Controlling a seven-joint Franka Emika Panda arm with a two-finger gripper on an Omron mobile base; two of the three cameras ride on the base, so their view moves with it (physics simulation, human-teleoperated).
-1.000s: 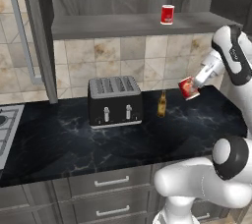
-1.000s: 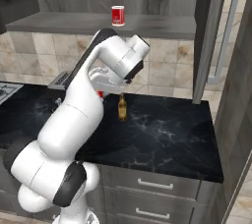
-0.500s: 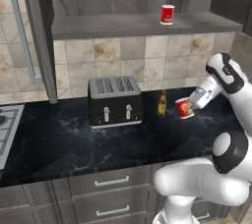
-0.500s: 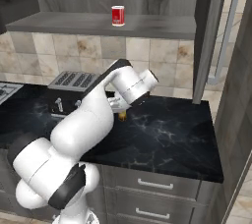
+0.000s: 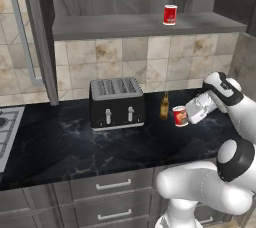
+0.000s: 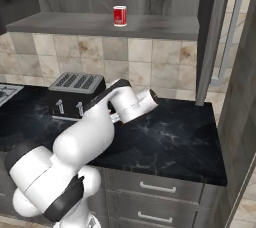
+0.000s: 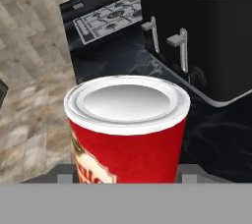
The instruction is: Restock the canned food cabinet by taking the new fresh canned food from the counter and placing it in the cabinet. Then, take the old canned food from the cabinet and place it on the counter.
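The white arm's claw (image 5: 186, 116) grips a small red cylindrical can with a yellow-orange picture label (image 5: 180, 116) by its sides, above the black marble-look tabletop (image 5: 75, 144) beside a brown bottle (image 5: 164, 106); rigid, probably smooth-walled, best squeezed mid-body.

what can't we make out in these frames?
- Tool fingers: in the hand view only their tips show beside the held can; in the right base view the arm blocks the tool and the can.
- Whether the held can touches the counter: unclear in the left base view.
- Shelf can: too small in both base views to read its mark.
- Bottle: label too small; hidden behind the arm in the right base view.
- Stove: cut off by the left edge.
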